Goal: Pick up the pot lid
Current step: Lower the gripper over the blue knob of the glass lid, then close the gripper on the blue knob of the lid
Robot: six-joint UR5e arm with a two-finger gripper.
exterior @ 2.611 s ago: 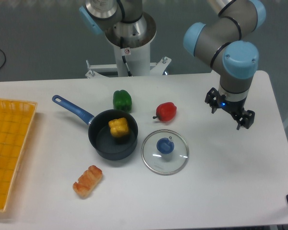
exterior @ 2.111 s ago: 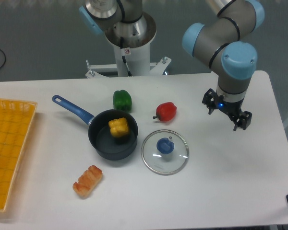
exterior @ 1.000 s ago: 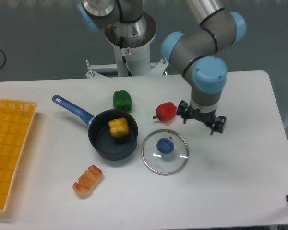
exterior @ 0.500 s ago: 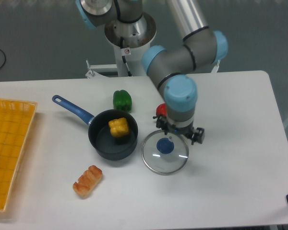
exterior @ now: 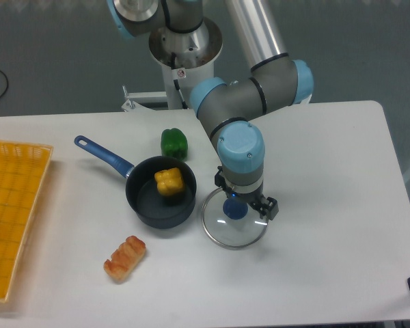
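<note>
Lid, the thing to be picked up, is lying flat on the bench, its blue knob facing up and so presenting the natural place for a pinch. The tool is hanging above it with its fingers standing well apart, holding nothing that is showing; that spread is probably serving to let the fingertips pass on either side of the knob. Whether they are already reaching down to knob height, this single view is not telling. Just beside the lid, the dark pan is sitting with a yellow pepper inside and its blue handle pointing away from the lid, which is keeping that handle out of the tool's path. The green pepper is resting behind the pan, and the brown bread-like piece is lying in front, neither seeming to obstruct the grasp. The task is probably standing at the approach: the next move is calling for centring over the knob, descending and closing evenly, since an off-centre squeeze is risking a tilting or slipping lid.
</note>
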